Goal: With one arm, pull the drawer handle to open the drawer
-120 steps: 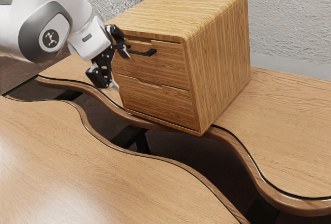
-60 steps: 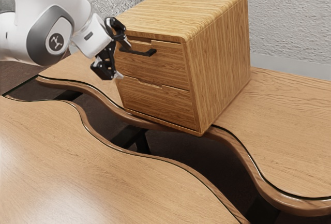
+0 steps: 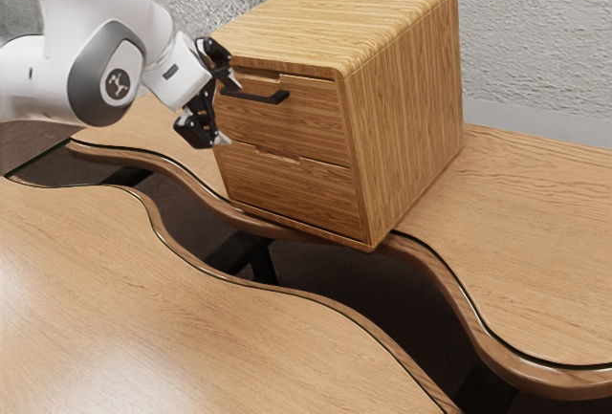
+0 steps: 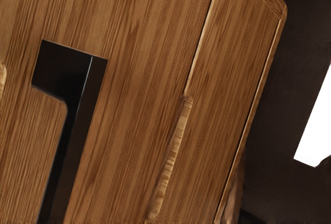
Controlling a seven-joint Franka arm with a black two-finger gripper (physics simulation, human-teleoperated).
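Note:
A wooden cabinet (image 3: pixel 402 98) with two drawers stands on the far table. The top drawer (image 3: pixel 287 122) carries a black bar handle (image 3: pixel 253 96) and its front looks flush with the cabinet. My gripper (image 3: pixel 212 95) is at the end of that handle on the exterior view's left, open, with one finger above handle height and the other below. I cannot tell whether either finger touches the bar. In the wrist view the black handle (image 4: pixel 72 131) stands close in front of the hand, on the top drawer's front (image 4: pixel 139 53).
The lower drawer (image 3: pixel 292 189) has no handle, only a notch in its top edge. A dark curved gap (image 3: pixel 287 261) separates the far table (image 3: pixel 516 232) from the near table (image 3: pixel 124 328). A grey wall (image 3: pixel 535 22) rises behind the cabinet.
My hand has risen and moved toward the exterior view's right, closer to the black handle's end. The arm's elbow has dropped slightly. The drawer has not moved.

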